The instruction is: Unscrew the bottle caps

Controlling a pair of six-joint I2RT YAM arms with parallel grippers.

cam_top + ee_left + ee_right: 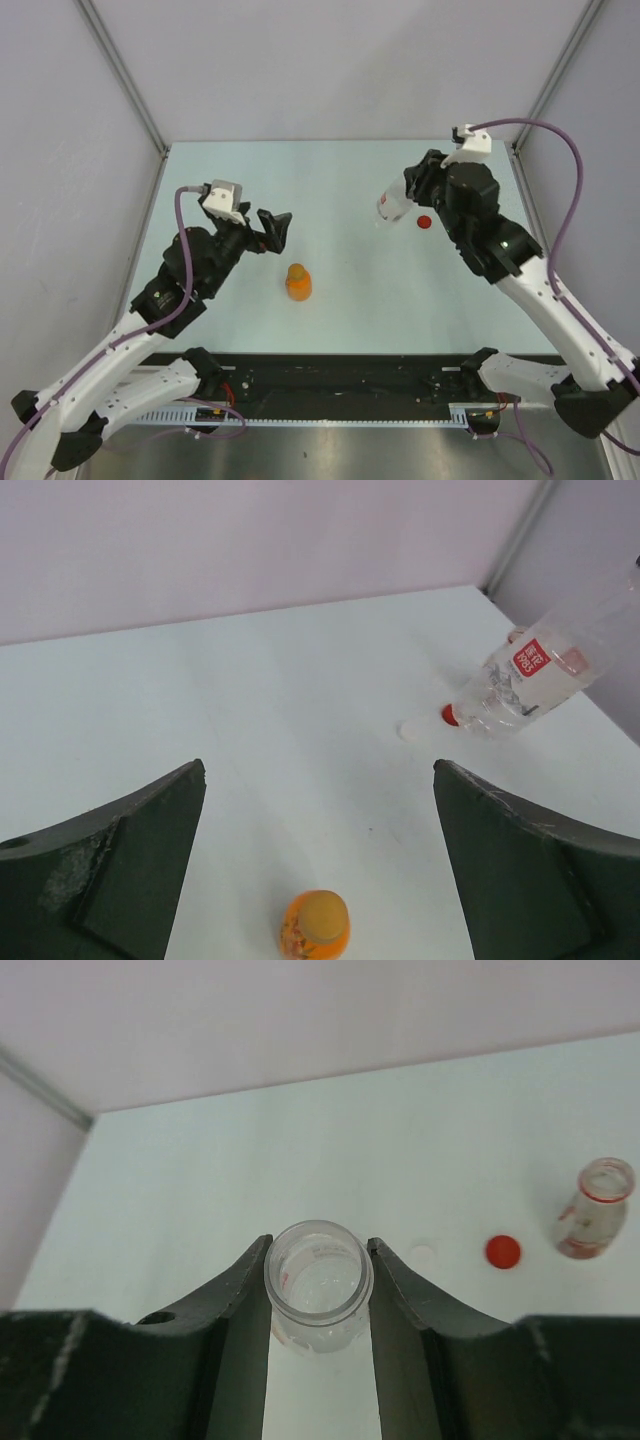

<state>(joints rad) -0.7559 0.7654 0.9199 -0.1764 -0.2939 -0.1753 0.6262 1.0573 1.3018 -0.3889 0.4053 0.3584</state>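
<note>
**Top view:** two bottles, one loose cap. The left claw (272, 232) gapes empty, with the orange bottle (298, 283) just beside its tips. The right claw (398, 200) grasps the clear bottle (390, 207), a red cap (424, 222) near it.

**Left wrist:** two bottles, two loose caps. The orange bottle, its orange cap (322, 917) on, shows low between the fingers. A white cap (408, 730) lies well ahead, to the right.

**Right wrist:** two uncapped bottles, two loose caps. To the right of the clenched fingers stands a red-ringed bottle (593, 1215).

On the pale table (340, 180), a squat orange bottle (298, 283) stands at lower centre; a red cap (424, 222) lies centre-right, a white cap (424, 1250) near it.
</note>
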